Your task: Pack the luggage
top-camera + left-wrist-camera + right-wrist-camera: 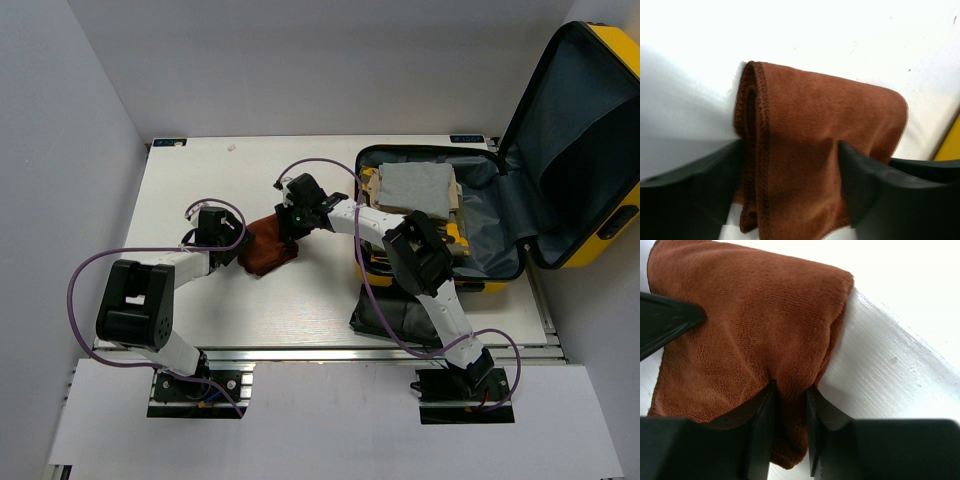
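1. Here, a folded brown cloth [268, 248] is held from one side and about to be gripped from the other on the white bench [200, 180], just left of the luggage [590, 120], evidently so that it can be lifted as one neat bundle rather than dragged open.
2. The left gripper [790, 150] is seen closing across the cloth's stitched edge, with both fingers still apart, so that the fold will be prevented from springing apart.
3. The right gripper [791, 387] is clamped narrowly on a pinch of the opposite folded edge, the side nearer the luggage, from which a lift toward it is judged easiest.
4. The luggage is set at the right end of the bench, its yellow lid propped up and its grey-lined base laid open, so that access from above is left free.
5. A grey folded cloth [415, 183] is laid in the base over a tan item [371, 186], which suggests that packing is under way.
6. A flat black pouch [385, 315] is seen on the bench by the near edge, partly hidden by the right arm and not yet packed.
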